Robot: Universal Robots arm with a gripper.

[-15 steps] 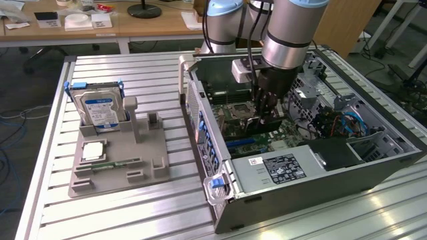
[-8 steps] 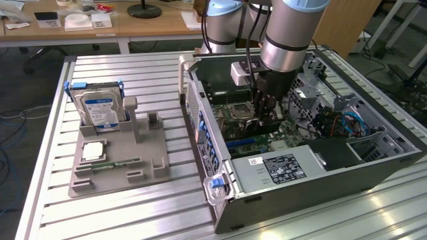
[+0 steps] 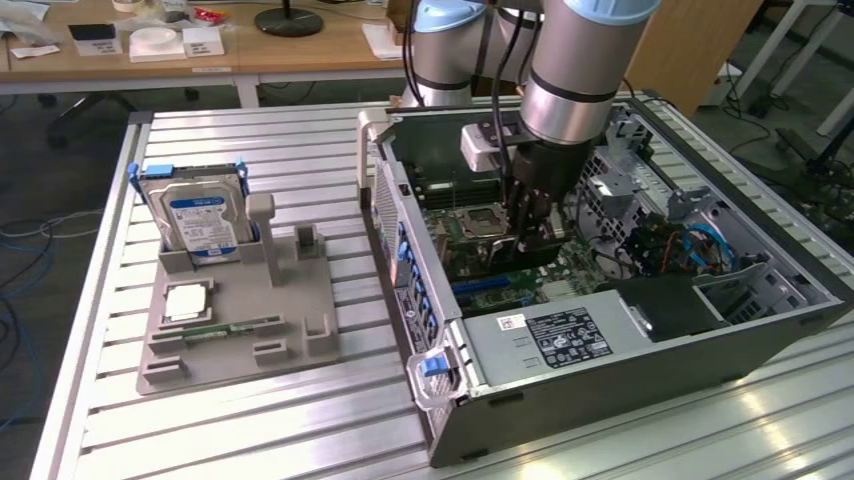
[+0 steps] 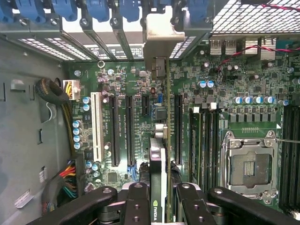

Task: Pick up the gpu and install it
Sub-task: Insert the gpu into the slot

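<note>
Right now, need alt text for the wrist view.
The pincer holds the gpu edge-on above the motherboard inside the open computer case, its silver bracket toward the rear slot openings. Expansion slots run beside the card, with an empty CPU socket nearby.

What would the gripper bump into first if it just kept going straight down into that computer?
Probably the motherboard. The gripper is shut on the gpu, held edge-on above the long black slots, so the card's lower edge would likely meet a slot before the fingers touch anything. Depth is hard to judge.
</note>
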